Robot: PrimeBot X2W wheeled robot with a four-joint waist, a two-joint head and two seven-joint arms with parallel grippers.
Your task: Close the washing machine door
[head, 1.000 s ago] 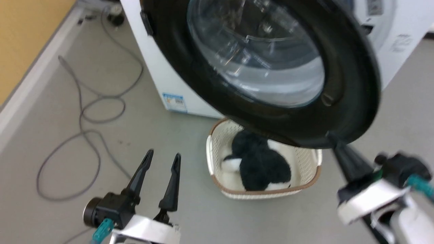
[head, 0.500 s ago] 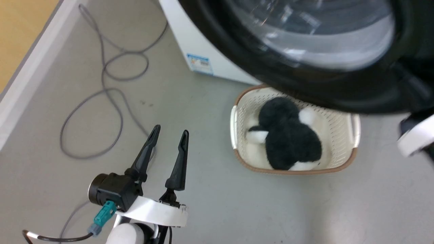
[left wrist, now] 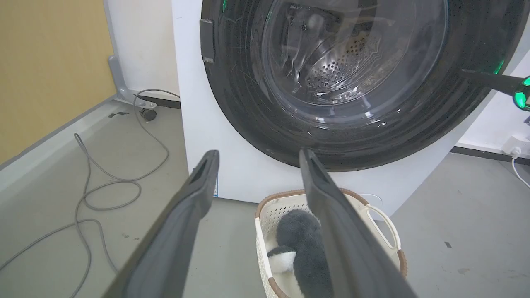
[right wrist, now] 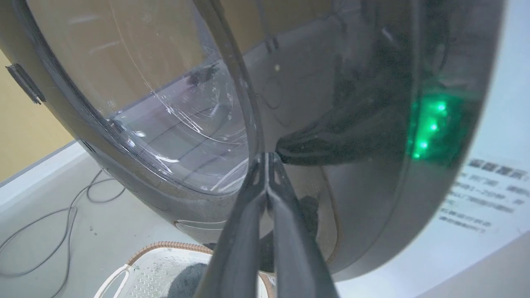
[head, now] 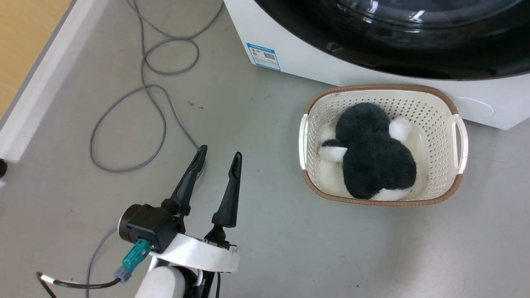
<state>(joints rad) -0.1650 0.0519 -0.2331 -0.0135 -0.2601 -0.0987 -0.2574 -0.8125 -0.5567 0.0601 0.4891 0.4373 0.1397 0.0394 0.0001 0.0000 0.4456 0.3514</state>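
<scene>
The large round black glossy door [head: 393, 45] has swung in since a second ago, now near flush on the big white front-loading washing machine [head: 314, 68]. My right claw [right wrist: 267, 156] is pinched closed at its gloss; my left claw [head: 220, 152] gapes empty over grey floor [head: 265, 136] by a cream perforated basket [head: 451, 109].

Toy [head: 374, 159] in basket [head: 435, 118] before washing machine [head: 314, 62]

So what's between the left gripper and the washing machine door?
Mostly bare grey floor in the head view; the left gripper, fingers open, touches nothing. The left wrist view shows the basket below the washing machine door.
</scene>
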